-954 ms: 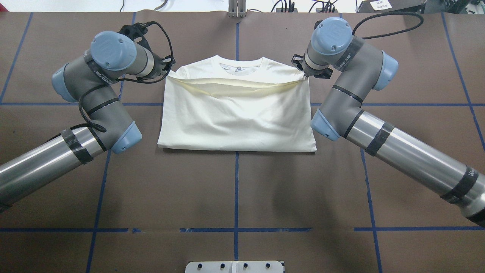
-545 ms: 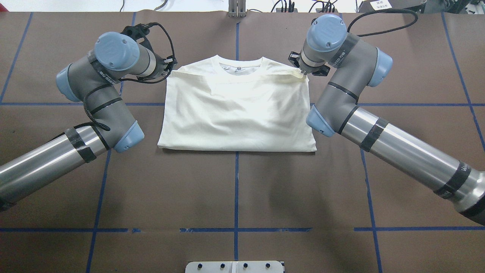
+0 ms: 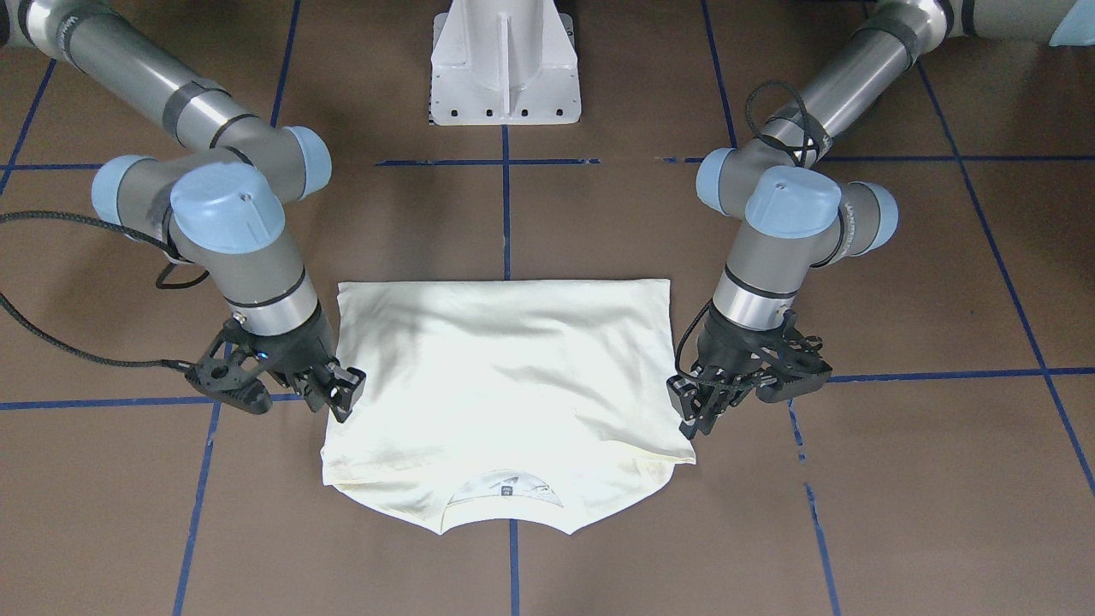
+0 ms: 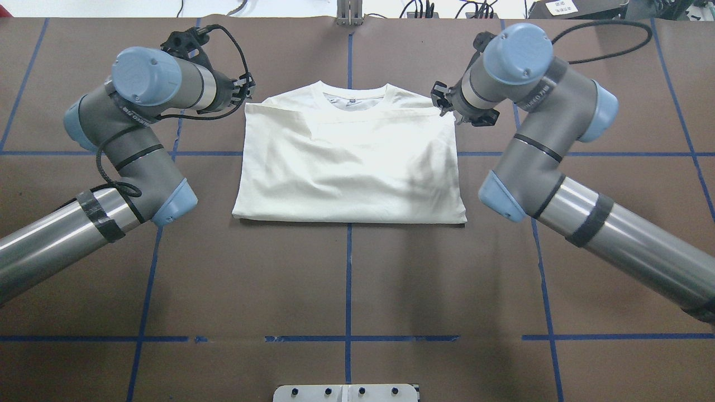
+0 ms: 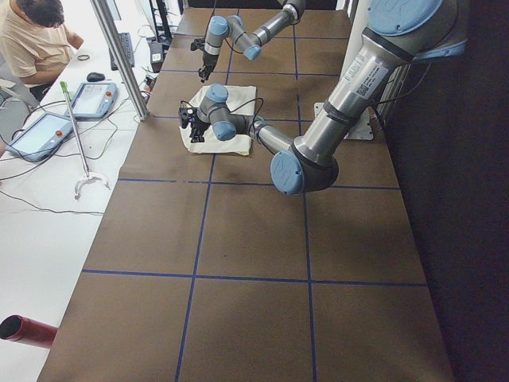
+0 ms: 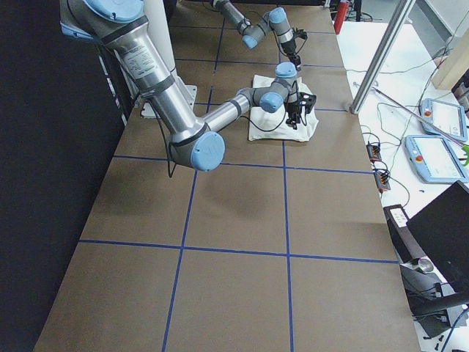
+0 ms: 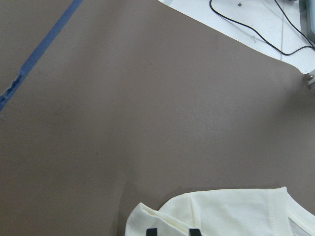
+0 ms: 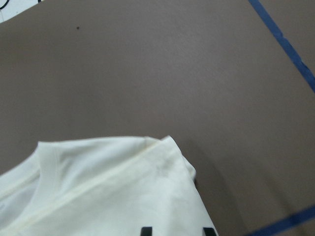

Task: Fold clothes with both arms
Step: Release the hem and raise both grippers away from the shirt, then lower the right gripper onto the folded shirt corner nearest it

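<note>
The cream T-shirt (image 4: 349, 162) lies flat on the brown table, folded with its hem up at the shoulders and its ribbed neck (image 4: 351, 95) at the far side. A small printed label shows inside the neck. My left gripper (image 4: 247, 92) is open at the shirt's far left corner. My right gripper (image 4: 444, 100) is open at its far right corner. In the front-facing view the left gripper (image 3: 691, 415) and the right gripper (image 3: 342, 395) stand at the shirt's (image 3: 505, 376) edges. Both wrist views show separated fingertips over the folded corner (image 7: 221, 216) (image 8: 98, 187).
The white pedestal (image 3: 505, 60) stands at the robot's side of the table. Blue tape lines (image 4: 348, 279) cross the brown surface. An operator (image 5: 32, 40) sits past the far edge, near a metal post (image 5: 119, 56) and tablets (image 5: 40, 131).
The raised hem has been carried to the shoulders and laid flat. Both grippers have let go of it and drawn slightly outward from the shirt's corners.
</note>
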